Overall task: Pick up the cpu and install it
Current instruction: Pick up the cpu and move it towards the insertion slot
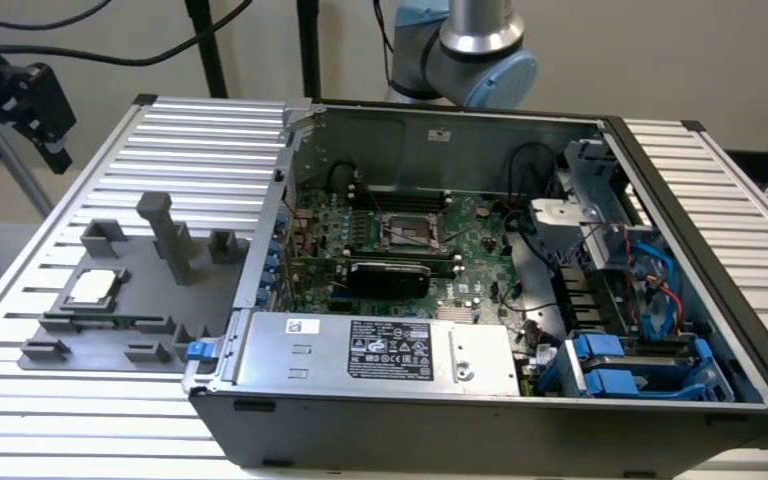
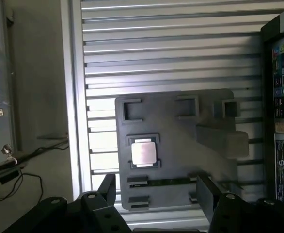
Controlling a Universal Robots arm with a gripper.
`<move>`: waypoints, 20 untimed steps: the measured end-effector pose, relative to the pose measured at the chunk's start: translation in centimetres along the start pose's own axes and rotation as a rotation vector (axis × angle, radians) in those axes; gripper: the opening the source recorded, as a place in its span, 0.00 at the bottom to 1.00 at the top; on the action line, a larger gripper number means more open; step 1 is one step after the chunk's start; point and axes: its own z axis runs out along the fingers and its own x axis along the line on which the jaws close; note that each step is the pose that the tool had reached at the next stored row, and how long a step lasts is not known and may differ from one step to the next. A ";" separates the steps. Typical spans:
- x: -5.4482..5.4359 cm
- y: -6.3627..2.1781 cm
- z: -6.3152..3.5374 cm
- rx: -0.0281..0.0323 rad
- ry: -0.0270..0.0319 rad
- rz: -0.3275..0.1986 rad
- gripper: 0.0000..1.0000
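Closest thing in the wrist view is the gripper: two black fingers spread wide apart with nothing between them, hanging well above the work.

Past the fingers sits the cpu, so it hasn't been picked up. It's a small, flat square with a pale, shiny metal top and a thin dark rim, lying flat in a framed pocket of the gray holder. In the exterior view the cpu is on that view's left, well apart from the open computer case.

The holder looks like matte gray plastic, blocky, with little bracket-shaped pockets and a tall post sticking up near the chip. All of it sits on a ribbed aluminium table. Inside the case are a green motherboard with a dark metal-framed socket, and a silver box with a black label.

My worries: the chip is thin and slick, so a slightly off-centre pinch could tilt it or let it slide. The pocket walls could snag a finger. At the socket, a crooked drop could damage the contacts.
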 end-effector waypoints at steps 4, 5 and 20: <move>0.0 -0.03 0.70 0.0002 0.0003 0.000 0.77; 0.1 -0.04 0.91 0.0000 -0.0001 0.000 0.77; 0.2 -0.17 3.61 0.0001 0.0002 0.000 0.77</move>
